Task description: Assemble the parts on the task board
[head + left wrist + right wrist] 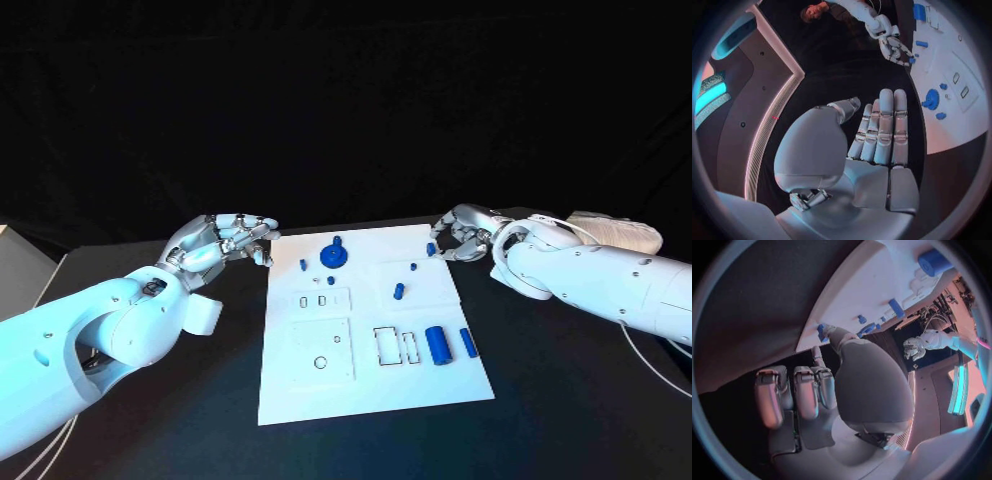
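The white task board point(368, 320) lies in the middle of the black table. On it are a blue round knob point(335, 255), small blue pegs point(303, 265), a blue peg point(400, 291), a thick blue cylinder point(440, 345) and a blue bar point(469, 342). My left hand point(224, 240) hovers by the board's far left corner, holding nothing; its fingers point(879, 130) are partly bent. My right hand point(464, 232) is at the far right corner with half-curled fingers. Its thumb tip touches a small blue part point(822, 331) at the board's edge point(431, 248).
A pale box point(12, 262) stands at the table's left edge. A white padded object point(613, 232) lies behind my right arm, and a thin cable point(652, 365) runs below that arm. Black table surrounds the board on every side.
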